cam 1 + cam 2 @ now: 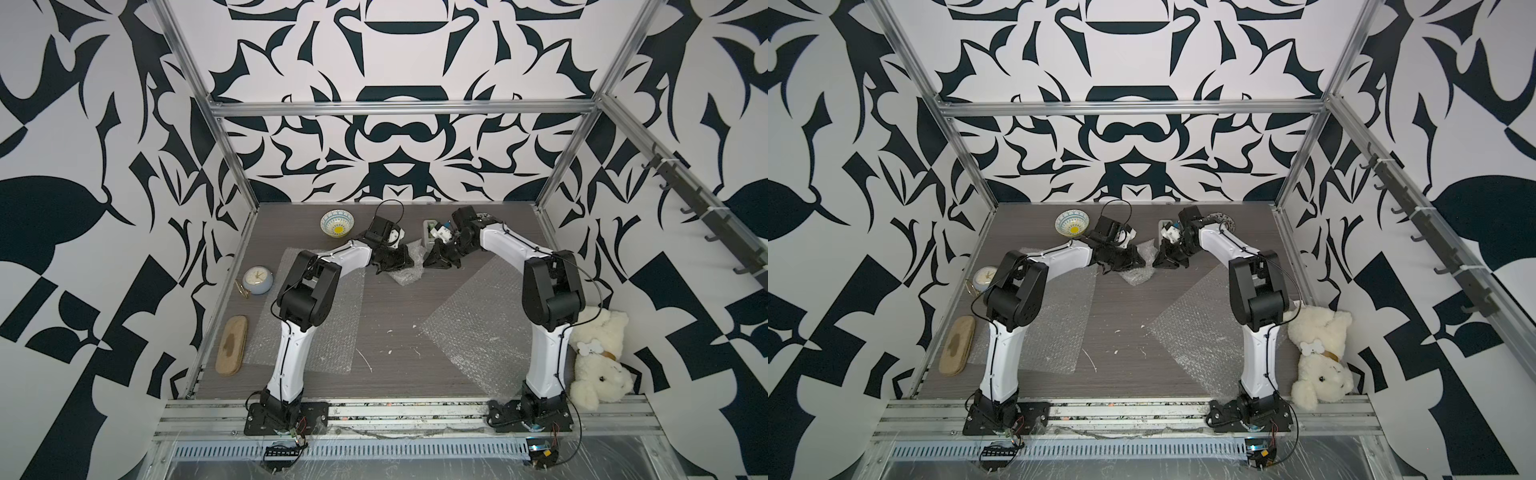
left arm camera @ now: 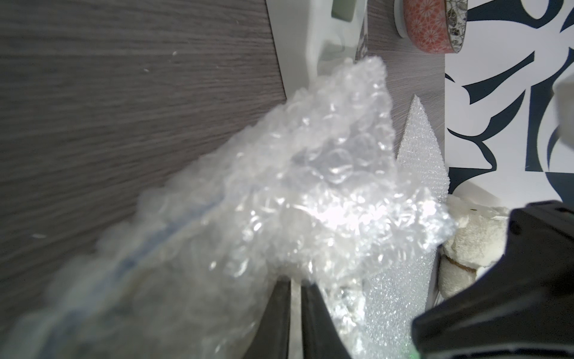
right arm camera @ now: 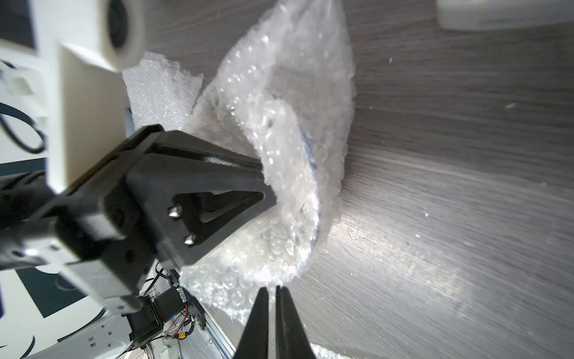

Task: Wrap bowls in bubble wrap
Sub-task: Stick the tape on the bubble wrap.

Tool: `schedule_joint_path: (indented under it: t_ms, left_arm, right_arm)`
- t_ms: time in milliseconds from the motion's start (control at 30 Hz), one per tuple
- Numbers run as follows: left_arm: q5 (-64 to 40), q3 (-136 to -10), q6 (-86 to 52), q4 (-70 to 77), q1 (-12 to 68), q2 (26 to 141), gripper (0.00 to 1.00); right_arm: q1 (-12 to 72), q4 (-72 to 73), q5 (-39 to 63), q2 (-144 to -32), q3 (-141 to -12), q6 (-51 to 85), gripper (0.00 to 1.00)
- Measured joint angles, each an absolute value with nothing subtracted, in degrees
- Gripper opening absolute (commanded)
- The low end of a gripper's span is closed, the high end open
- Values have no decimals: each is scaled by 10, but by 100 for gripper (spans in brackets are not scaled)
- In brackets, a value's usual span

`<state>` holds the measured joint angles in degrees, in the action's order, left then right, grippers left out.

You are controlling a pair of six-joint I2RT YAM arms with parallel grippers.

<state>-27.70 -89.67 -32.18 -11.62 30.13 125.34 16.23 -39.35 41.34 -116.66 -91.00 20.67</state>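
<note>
White walls printed with bold black leaf-like shapes stand around me, framed by silver aluminium rails. I work over a grey wood-grain tabletop flecked with white scraps. Beyond its right edge runs a grey bar of black hooks. Past the near edge lies a slotted metal strip. Light glares softly off the grain.

The grey wood-grain bench carries a crumpled bubble wrap bundle at its far middle. Beyond the bundle to the left sits a yellow-centred bowl. Just beyond the bundle is a white tape dispenser, and farther right a floral bowl. Nearer than the bundle, two flat bubble wrap sheets lie either side, a left sheet and a right sheet. Far left of the bundle are a clock and a tan oblong case, and to the near right a plush dog.
</note>
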Motion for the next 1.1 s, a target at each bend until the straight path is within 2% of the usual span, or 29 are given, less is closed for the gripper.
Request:
schedule_joint_path:
  t_ms: [1100]
  left_arm:
    - [-277,-897,-322,-116,301,1253,14]
  right_arm:
    - [180,-441,419,-1217,-927,164,10]
